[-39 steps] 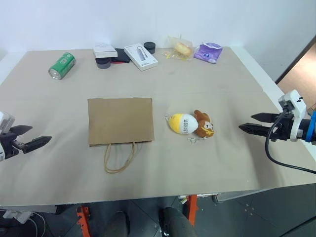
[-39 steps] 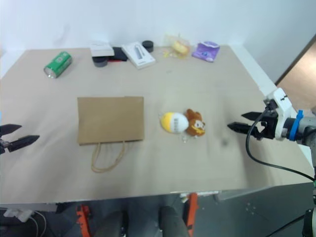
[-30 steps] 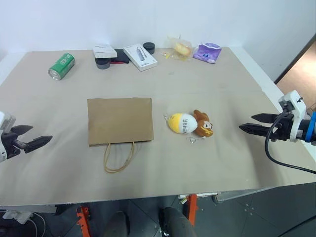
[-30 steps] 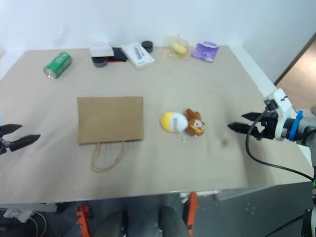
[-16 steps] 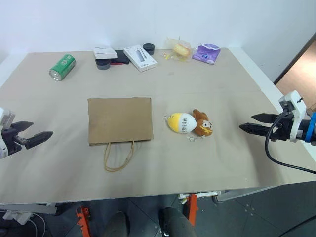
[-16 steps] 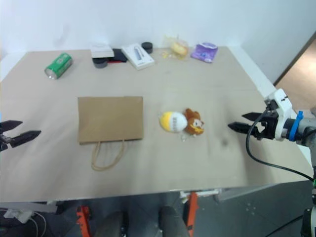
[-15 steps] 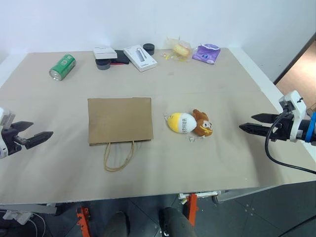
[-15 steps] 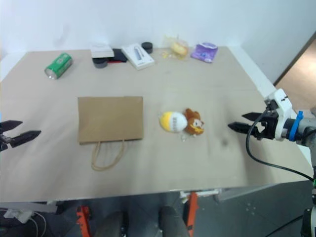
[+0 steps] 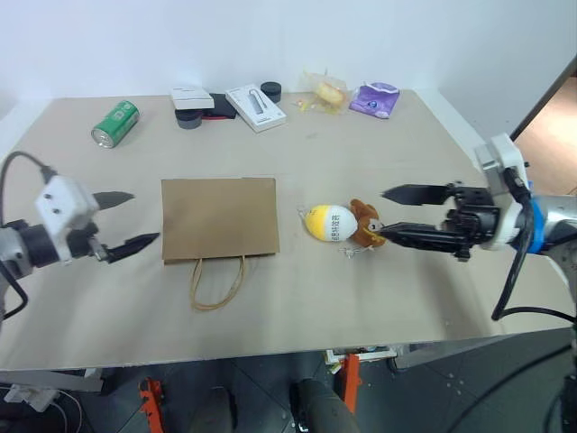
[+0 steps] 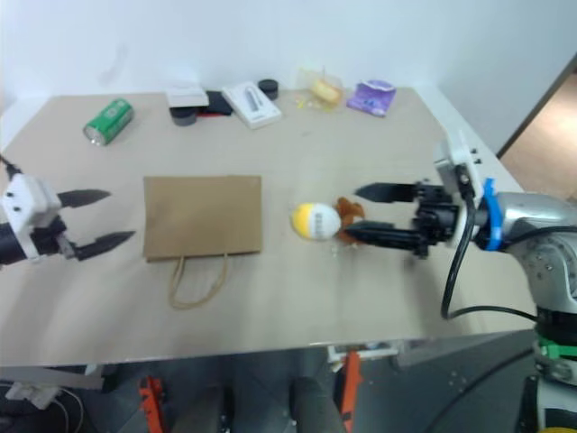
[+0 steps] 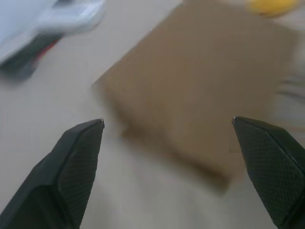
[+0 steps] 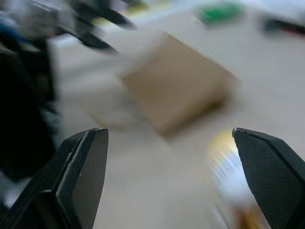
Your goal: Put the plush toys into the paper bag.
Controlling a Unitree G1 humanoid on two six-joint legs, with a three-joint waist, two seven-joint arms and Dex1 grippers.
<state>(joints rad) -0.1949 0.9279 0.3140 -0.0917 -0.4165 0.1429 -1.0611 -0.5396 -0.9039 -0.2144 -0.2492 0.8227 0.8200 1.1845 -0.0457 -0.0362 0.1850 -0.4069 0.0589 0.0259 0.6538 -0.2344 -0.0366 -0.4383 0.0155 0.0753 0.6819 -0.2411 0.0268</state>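
Note:
The paper bag lies flat mid-table, its cord handles toward the front edge. Just right of it lie the plush toys side by side: a yellow-and-white egg and a brown animal. My left gripper is open just left of the bag's left edge. My right gripper is open, pointing left at the brown animal's right side; one fingertip overlaps the toy in the picture, and contact cannot be told. In the left wrist view the bag lies ahead between the open fingers.
Along the table's back edge lie a green can, white boxes, small black round items, a clear packet with yellow contents and a purple pouch. The table's front edge runs close below the bag handles.
Both arms have swung inward. The left gripper moved right to the bag's left edge; the right gripper moved left to the brown plush toy. Bag and toys lie as before.

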